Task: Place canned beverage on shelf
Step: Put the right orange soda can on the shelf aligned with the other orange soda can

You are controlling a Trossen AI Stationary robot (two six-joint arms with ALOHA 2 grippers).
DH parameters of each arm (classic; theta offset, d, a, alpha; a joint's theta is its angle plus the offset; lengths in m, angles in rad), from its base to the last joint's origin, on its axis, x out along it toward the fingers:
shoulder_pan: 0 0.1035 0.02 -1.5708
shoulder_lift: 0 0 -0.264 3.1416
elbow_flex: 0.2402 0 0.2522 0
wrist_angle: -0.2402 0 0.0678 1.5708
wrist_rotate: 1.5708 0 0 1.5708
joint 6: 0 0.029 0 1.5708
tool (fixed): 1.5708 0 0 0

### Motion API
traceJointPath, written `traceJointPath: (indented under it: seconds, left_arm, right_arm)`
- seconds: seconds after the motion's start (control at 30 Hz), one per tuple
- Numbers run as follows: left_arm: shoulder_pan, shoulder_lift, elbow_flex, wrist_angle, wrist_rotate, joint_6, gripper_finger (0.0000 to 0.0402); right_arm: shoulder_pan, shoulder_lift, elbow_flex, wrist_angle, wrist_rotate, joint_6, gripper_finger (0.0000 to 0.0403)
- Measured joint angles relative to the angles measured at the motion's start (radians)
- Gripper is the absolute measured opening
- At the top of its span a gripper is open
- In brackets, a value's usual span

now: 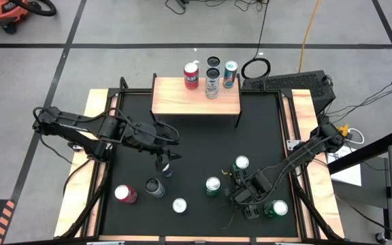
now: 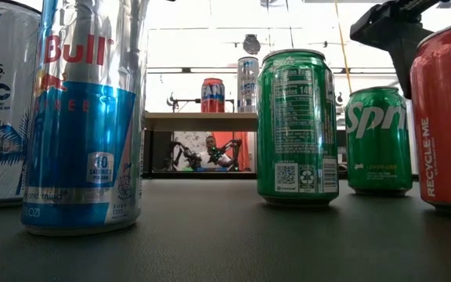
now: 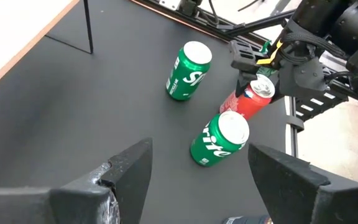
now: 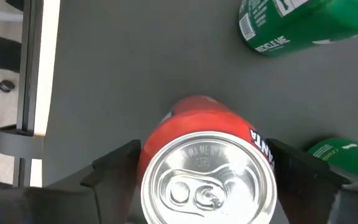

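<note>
the right claw point(image 1: 248, 199) hides the red can point(image 4: 207, 165) in the high view.

Even overhead light fills the high view, and the shelf point(image 1: 196, 96) drops only a faint shadow on the black table point(image 1: 196, 146). In the low view the room behind the shelf point(image 2: 200, 121) is blown out white, backlighting the cans. The Red Bull can point(image 2: 91, 117) nearest the lens shows bright glare streaks and bulges. The red can's point(image 4: 207, 168) lid gleams softly.
</note>
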Motion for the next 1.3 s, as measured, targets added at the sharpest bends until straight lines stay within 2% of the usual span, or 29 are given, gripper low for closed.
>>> traceJointPath:
  seconds: [0.33, 0.5, 0.8, 1.3]
  left_arm:
    - [0.0, 0.0, 0.0, 0.0, 0.0, 0.005, 0.0264]
    - [0.0, 0.0, 0.0, 0.0, 0.0, 0.008, 0.0264]
    - [0.0, 0.0, 0.0, 0.0, 0.0, 0.008, 0.0264]
    - [0.0, 0.0, 0.0, -0.001, 0.0, 0.007, 0.0264]
  right_arm:
    - [0.0, -0.003, 0.0, -0.009, -0.02, 0.082, 0.0347]
    - [0.002, -0.003, 0.0, -0.022, -0.051, 0.102, 0.035]
    - [-0.017, -0.003, 0.0, -0.039, -0.023, 0.083, 0.0349]
    - [-0.037, -0.005, 0.0, -0.023, -0.025, 0.066, 0.0277]
